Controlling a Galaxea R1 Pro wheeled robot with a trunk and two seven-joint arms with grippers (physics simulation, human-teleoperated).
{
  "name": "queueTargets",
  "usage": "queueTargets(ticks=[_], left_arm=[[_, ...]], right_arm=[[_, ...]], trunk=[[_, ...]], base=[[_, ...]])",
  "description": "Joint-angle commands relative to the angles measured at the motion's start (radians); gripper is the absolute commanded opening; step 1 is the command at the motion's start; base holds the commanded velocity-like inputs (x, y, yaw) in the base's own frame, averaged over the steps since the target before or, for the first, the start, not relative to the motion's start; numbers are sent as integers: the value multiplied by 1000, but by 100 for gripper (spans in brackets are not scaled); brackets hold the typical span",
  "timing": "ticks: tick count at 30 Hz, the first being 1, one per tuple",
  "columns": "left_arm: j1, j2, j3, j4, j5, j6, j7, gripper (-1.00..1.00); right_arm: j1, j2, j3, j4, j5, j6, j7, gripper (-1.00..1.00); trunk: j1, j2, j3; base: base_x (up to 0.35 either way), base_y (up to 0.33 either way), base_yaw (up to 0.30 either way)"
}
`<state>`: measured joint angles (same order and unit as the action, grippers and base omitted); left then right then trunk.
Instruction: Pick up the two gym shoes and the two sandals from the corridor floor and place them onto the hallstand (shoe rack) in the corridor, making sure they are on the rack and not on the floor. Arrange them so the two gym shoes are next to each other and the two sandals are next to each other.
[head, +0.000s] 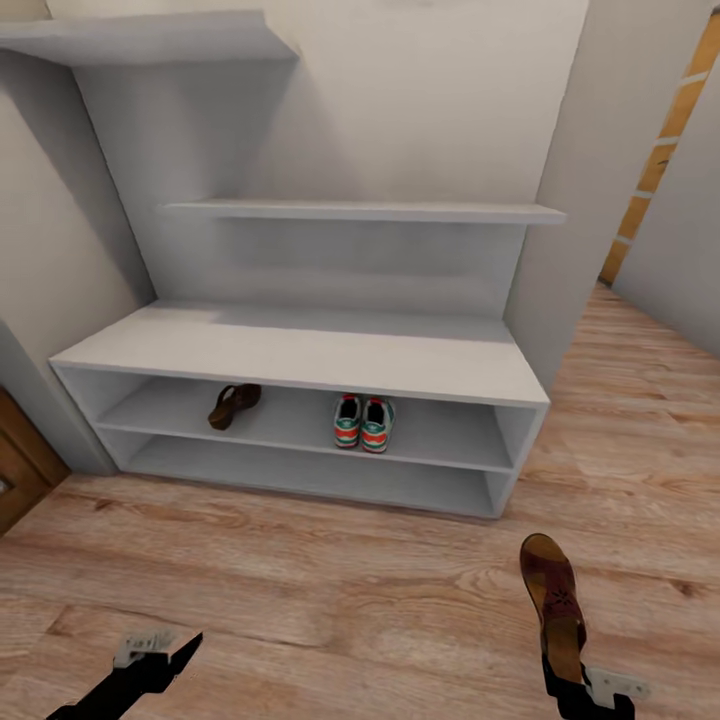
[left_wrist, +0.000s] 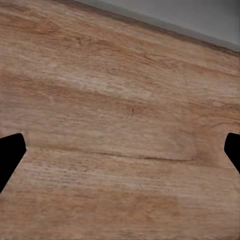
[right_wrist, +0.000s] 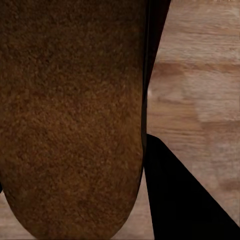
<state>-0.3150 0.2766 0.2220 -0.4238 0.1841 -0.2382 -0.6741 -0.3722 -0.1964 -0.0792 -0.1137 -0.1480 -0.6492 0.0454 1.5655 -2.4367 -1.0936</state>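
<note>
right gripper (head: 578, 690) clamps the heel end of a dark-brown sandal (head: 553, 598), held above the corridor floor (head: 330, 590) in front of the hallstand (head: 300, 355). left gripper (left_wrist: 120, 150) hangs wide apart over bare planks. on the hallstand's upper shelf row, the other sandal (head: 233, 404) lies well apart from the two gym shoes (head: 362, 421), which sit side by side.

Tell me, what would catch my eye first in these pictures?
Probably the brown sandal held in the robot's right claw at the lower right of the head view, above the wooden floor. Next, the big grey hallstand against the wall: on its upper shelf sit the colourful gym shoes side by side, with the other sandal lying further left. The left claw hangs open over bare floor.
</note>
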Motion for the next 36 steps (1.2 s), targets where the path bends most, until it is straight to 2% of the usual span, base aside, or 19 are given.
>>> queueTargets(ticks=[1,4,10,18,36], left_arm=[[8,1,2,2,9,-2,-11,100],[36,4,2,2,15,-34,-18,100],[49,3,1,3,17,-66,-23,100],[51,3,0,3,18,-70,-46,100],[51,3,2,3,17,-70,-50,100]], right_arm=[[-1,2,-8,0,-4,-3,6,-100],[-1,5,-8,-1,-4,-3,5,-100],[-1,6,-8,0,-4,-3,5,-100],[-1,6,-8,1,-4,-3,5,-100],[-1,6,-8,2,-4,-3,5,-100]], trunk=[[0,0,-1],[0,0,-1],[0,0,-1],[0,0,-1],[0,0,-1]], base=[[116,320,0],[110,324,0],[97,329,0],[33,330,0],[1,331,0]])
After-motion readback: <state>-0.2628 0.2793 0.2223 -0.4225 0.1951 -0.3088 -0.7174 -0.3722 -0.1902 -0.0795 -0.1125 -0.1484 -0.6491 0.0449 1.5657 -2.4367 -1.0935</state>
